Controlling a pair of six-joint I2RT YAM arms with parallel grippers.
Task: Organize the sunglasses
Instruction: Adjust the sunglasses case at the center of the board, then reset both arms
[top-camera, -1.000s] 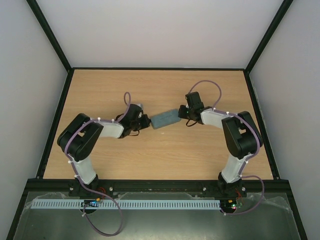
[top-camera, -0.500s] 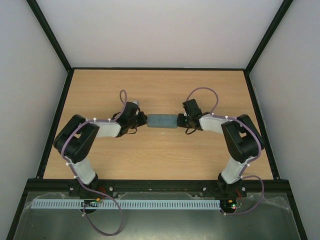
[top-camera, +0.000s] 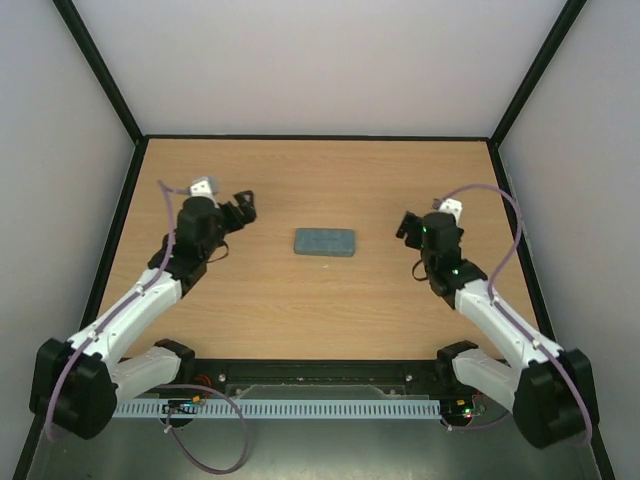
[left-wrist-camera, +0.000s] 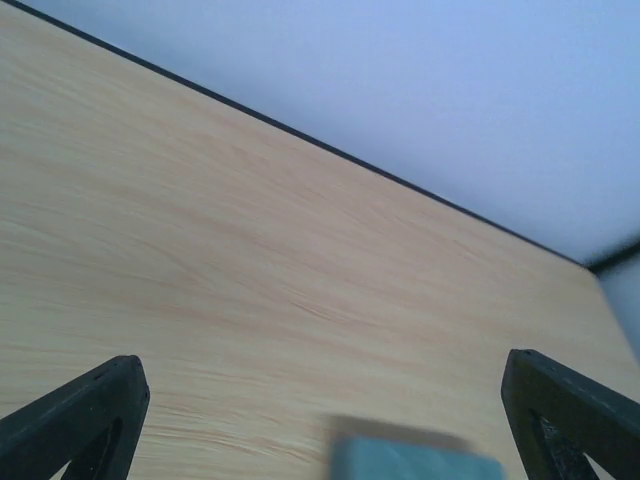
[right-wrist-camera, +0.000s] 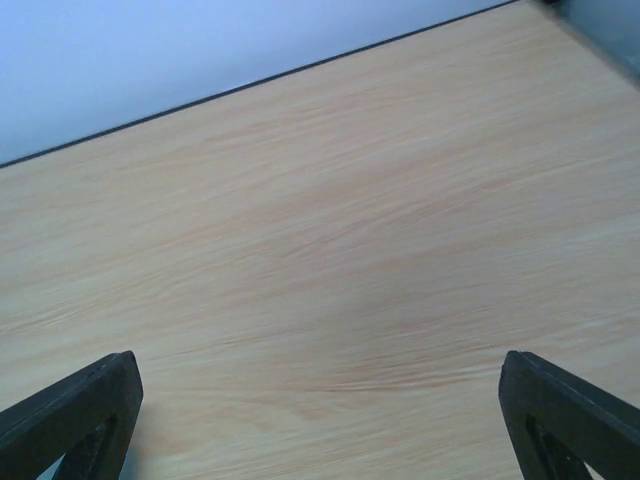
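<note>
While my two arms reach in from the lower corners of the top view, my left tool (top-camera: 241, 205) hangs over the tabletop (top-camera: 330, 170) in the left half of the frame, and my right tool (top-camera: 408, 226) hangs over it in the right half. Both tools hold nothing and stand wide apart. In each wrist view the two dark fingertips (left-wrist-camera: 85, 415) sit in the lower corners, with pale wood between them. A closed blue-grey case (top-camera: 325, 242) lies flat near the centre of the top view, between the two tools and well apart from each. In the left wrist view its blurred edge shows at the bottom, a little right of the middle. The sunglasses do not show in any view, so I cannot tell where they are.
</note>
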